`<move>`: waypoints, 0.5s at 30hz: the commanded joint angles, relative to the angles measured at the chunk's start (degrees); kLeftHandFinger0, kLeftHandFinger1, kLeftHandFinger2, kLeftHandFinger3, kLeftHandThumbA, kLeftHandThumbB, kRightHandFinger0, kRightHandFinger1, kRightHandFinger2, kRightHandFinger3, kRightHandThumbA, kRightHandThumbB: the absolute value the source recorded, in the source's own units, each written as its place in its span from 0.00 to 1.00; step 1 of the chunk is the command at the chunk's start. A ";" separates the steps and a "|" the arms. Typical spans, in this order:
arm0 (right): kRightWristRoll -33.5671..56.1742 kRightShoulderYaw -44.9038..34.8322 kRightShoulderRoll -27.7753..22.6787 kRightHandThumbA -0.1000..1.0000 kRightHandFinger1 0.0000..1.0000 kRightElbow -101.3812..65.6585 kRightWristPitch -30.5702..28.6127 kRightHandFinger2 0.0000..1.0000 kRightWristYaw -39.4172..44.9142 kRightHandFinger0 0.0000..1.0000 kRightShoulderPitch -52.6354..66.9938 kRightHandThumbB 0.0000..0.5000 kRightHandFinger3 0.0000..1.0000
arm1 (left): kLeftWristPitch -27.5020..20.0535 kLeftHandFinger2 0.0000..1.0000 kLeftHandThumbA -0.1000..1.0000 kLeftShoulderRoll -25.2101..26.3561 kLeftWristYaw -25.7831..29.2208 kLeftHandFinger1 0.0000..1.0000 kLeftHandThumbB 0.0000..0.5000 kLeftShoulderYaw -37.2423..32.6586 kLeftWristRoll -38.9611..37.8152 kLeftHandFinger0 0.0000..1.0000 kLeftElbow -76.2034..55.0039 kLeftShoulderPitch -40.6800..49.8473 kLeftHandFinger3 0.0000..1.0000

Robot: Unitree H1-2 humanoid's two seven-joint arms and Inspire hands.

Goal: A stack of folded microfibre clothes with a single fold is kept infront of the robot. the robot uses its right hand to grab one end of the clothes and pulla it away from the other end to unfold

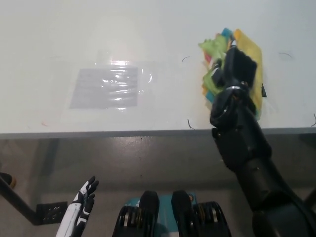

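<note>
At lower left, below the table edge, the robot's white left hand rests with its fingers apart, holding nothing. Above it, a sheet of clear plastic film lies flat on the white table, well apart from the work at right. Small dark marks dot the tabletop near the front edge. At right, the stack of folded microfibre cloths sits close to the table's front edge, its yellow layer uppermost, with teal and pink edges showing beneath. The black right hand lies on top of the stack, its fingers clamped on the green cloth, whose bunched edge stands raised at the pile's left side. The black forearm runs down from the hand past the table edge toward the bottom right corner.
</note>
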 commanded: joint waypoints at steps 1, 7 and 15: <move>-0.44 -0.23 -0.85 0.31 0.01 -5.83 0.60 0.26 -1.99 0.00 -0.81 0.53 0.98 | -2.24 1.00 1.00 0.99 0.21 1.00 0.72 0.12 0.88 1.00 -0.89 -0.22 1.00; 5.36 0.27 -1.72 0.38 0.28 -8.29 -1.11 0.58 -4.62 0.16 1.11 0.57 0.81 | -1.95 1.00 1.00 0.88 0.42 1.00 0.73 0.11 1.49 1.00 -1.05 0.21 1.00; 14.55 -0.11 -3.29 0.93 1.00 -10.50 -6.09 1.00 2.89 1.00 3.83 0.89 1.00 | -1.68 1.00 1.00 0.95 0.11 1.00 0.68 -0.03 1.45 1.00 -1.18 0.22 1.00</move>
